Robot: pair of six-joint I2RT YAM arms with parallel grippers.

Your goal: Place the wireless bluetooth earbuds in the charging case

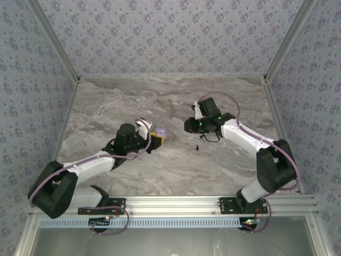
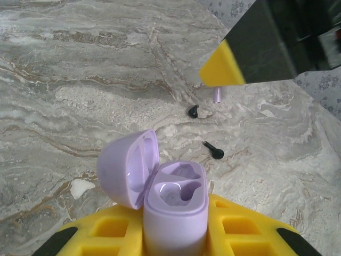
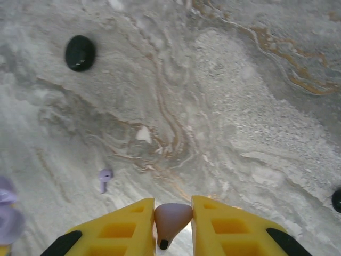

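Right wrist: lilac earbud (image 3: pixel 171 217) is pinched by right end effector (image 3: pixel 173 229).
Open case (image 2: pixel 176 197) is clamped upright by left end effector (image 2: pixel 176 237), sockets exposed for insertion.

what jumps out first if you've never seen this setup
First, the open lilac charging case, held upright in the left end effector with its lid flipped back and both wells empty. Next, the lilac earbud pinched in the right end effector over the marble table, where a second lilac earbud and small black pieces lie loose.
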